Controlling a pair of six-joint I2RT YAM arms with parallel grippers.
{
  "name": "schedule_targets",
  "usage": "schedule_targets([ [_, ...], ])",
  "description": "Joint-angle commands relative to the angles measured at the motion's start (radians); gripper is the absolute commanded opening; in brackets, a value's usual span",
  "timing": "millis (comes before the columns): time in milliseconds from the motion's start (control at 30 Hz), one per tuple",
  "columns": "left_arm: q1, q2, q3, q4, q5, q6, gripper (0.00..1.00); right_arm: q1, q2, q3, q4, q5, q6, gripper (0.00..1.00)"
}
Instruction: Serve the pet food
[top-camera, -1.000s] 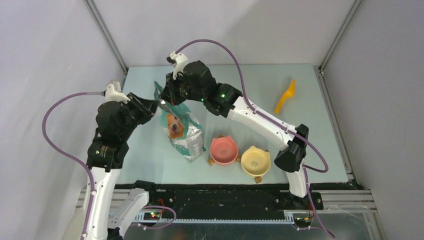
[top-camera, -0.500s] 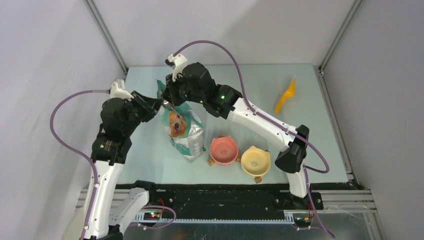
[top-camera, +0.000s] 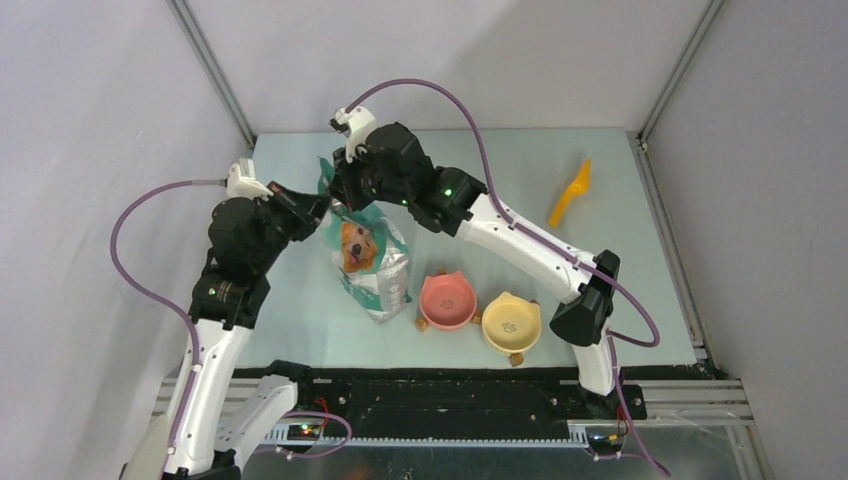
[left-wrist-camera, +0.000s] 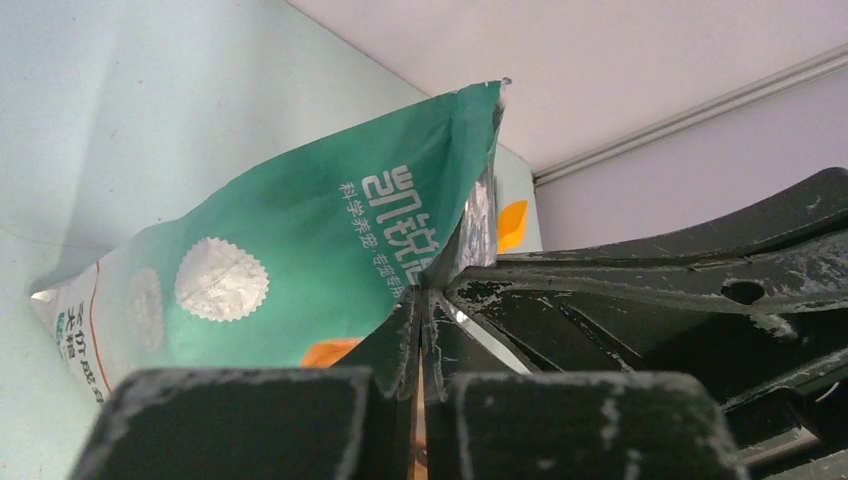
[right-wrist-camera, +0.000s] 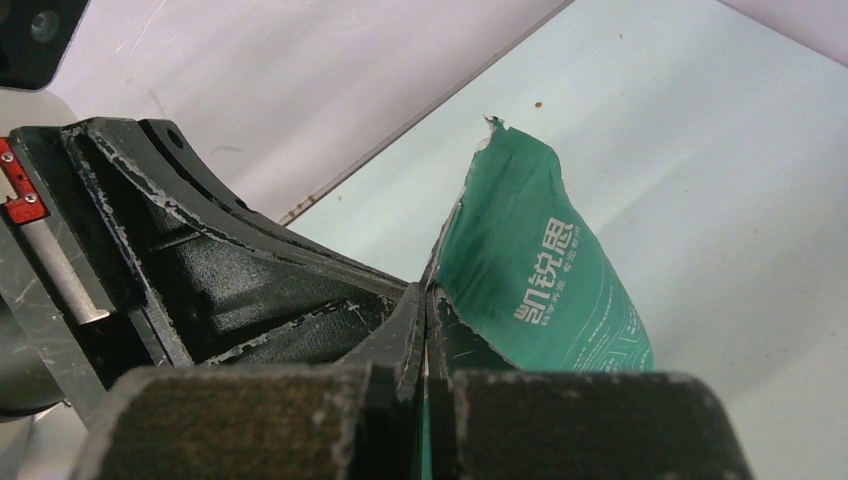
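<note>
Pinches the top of the bag (top-camera: 370, 265) with the left claw (left-wrist-camera: 420, 300) and the right claw (right-wrist-camera: 425, 295), both clamped flat on the ragged green edge, tips almost meeting. Looks like the opening step: spreading the mouth. Holds the kibble out of sight inside (none visible anywhere). Calls next for drawing the claws apart without toppling the bag, then getting food to the pink bowl (top-camera: 447, 300) or yellow bowl (top-camera: 511, 322) just beside.

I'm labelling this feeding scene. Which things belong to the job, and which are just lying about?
In the job: pet food bag, its top pinched by left hand and right hand; pink bowl and yellow bowl, both empty.
Lying about: orange scoop, far right, apart from everything, untouched.
</note>
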Motion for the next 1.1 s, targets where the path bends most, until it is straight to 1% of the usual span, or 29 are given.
schedule_targets([
  [0,-0.045,0.020,0.027,-0.034,-0.100,0.016,0.00,0.032,-0.050,0.062,0.000,-0.078,-0.018,0.00],
  [33,-0.060,0.017,0.036,-0.057,-0.159,0.038,0.00,0.031,-0.052,0.063,-0.001,-0.075,-0.027,0.00],
  [133,-0.096,-0.001,0.082,-0.194,-0.346,0.078,0.00,0.026,-0.066,0.071,-0.015,-0.045,-0.069,0.00],
  [200,-0.115,-0.016,0.097,-0.259,-0.428,0.097,0.00,0.016,-0.077,0.071,-0.021,-0.024,-0.082,0.00],
  [333,-0.118,-0.023,0.119,-0.351,-0.490,0.123,0.00,0.000,-0.099,0.061,-0.033,0.014,-0.117,0.00],
  [433,-0.118,-0.023,0.123,-0.371,-0.496,0.134,0.00,-0.008,-0.102,0.058,-0.040,0.029,-0.123,0.00],
  [567,-0.118,-0.029,0.121,-0.386,-0.511,0.141,0.00,-0.010,-0.104,0.060,-0.057,0.089,-0.134,0.00],
  [733,-0.118,-0.061,0.124,-0.353,-0.454,0.150,0.00,-0.010,-0.104,0.056,-0.074,0.053,-0.138,0.00],
  [933,-0.118,-0.097,0.149,-0.330,-0.395,0.147,0.00,-0.018,-0.108,0.060,-0.067,0.046,-0.137,0.00],
  [967,-0.117,-0.098,0.151,-0.319,-0.380,0.149,0.01,-0.019,-0.110,0.056,-0.064,0.015,-0.135,0.00],
  [1000,-0.117,-0.096,0.152,-0.313,-0.370,0.152,0.12,-0.021,-0.111,0.054,-0.063,-0.017,-0.131,0.00],
  [1033,-0.117,-0.094,0.153,-0.299,-0.343,0.153,0.18,-0.022,-0.112,0.053,-0.066,-0.035,-0.125,0.00],
  [1067,-0.118,-0.091,0.153,-0.290,-0.328,0.156,0.35,-0.022,-0.112,0.050,-0.066,-0.070,-0.122,0.00],
])
